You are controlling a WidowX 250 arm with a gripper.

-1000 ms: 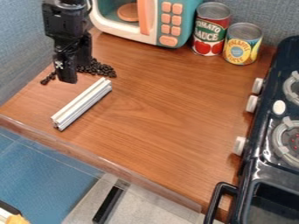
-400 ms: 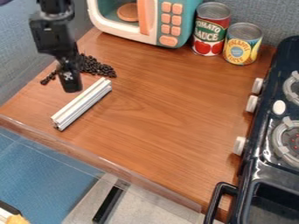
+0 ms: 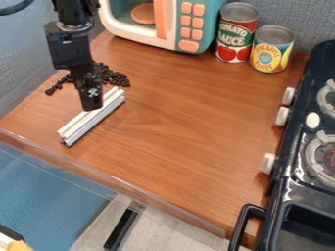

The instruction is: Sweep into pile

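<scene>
The black gripper (image 3: 92, 104) hangs at the upper left, its tip over the middle of a silver-white grooved metal bar (image 3: 77, 128). Whether it touches the bar, I cannot tell. The bar lies diagonally on the wooden surface, its upper end close to the dark beans. Small black beans (image 3: 116, 78) are heaped behind the gripper, with a thinner trail of them running to the lower left; the gripper hides part of the heap.
A toy microwave (image 3: 171, 24) stands at the back, with a tomato can (image 3: 236, 33) and a pineapple can (image 3: 271, 49) to its right. A dark toy stove (image 3: 298, 181) lines the right side. The wooden counter (image 3: 177, 132) ends at a clear front lip.
The gripper has come down and toward the front right, from above the beans to over the bar. Bar and beans have stayed where they were.
</scene>
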